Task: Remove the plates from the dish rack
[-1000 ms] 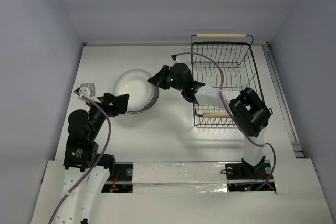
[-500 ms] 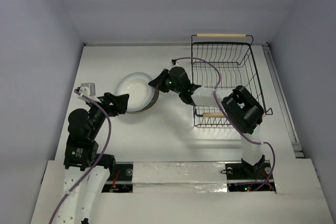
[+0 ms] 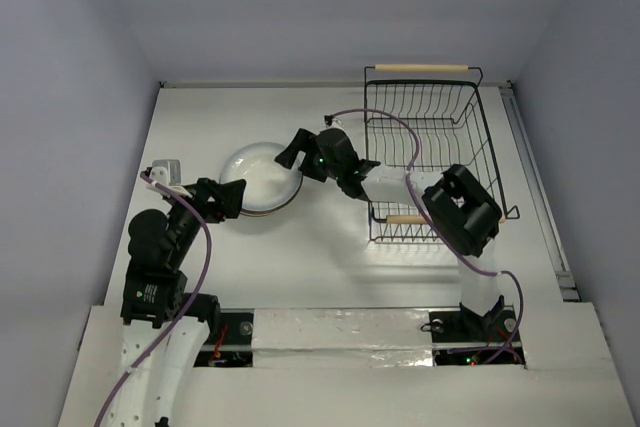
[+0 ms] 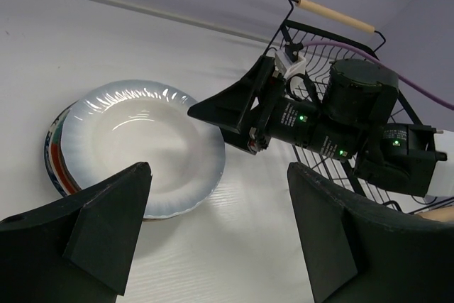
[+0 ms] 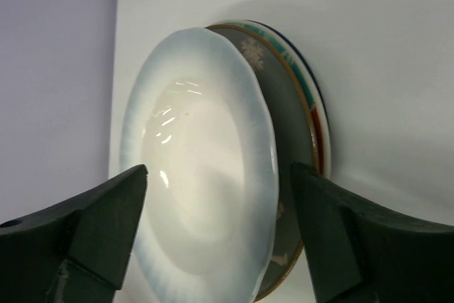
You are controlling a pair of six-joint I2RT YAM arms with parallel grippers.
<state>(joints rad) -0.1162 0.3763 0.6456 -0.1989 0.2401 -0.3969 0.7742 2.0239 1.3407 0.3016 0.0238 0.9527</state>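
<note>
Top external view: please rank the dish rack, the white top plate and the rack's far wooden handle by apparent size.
1. dish rack, clearly largest.
2. white top plate.
3. far wooden handle, about as long as the plate is wide but far thinner.

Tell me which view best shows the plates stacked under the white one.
Right wrist: the lower plates show grey, teal-and-red and blue rims beside the white plate. Left wrist shows only a sliver of rim; top external, a thin dark edge.
</note>
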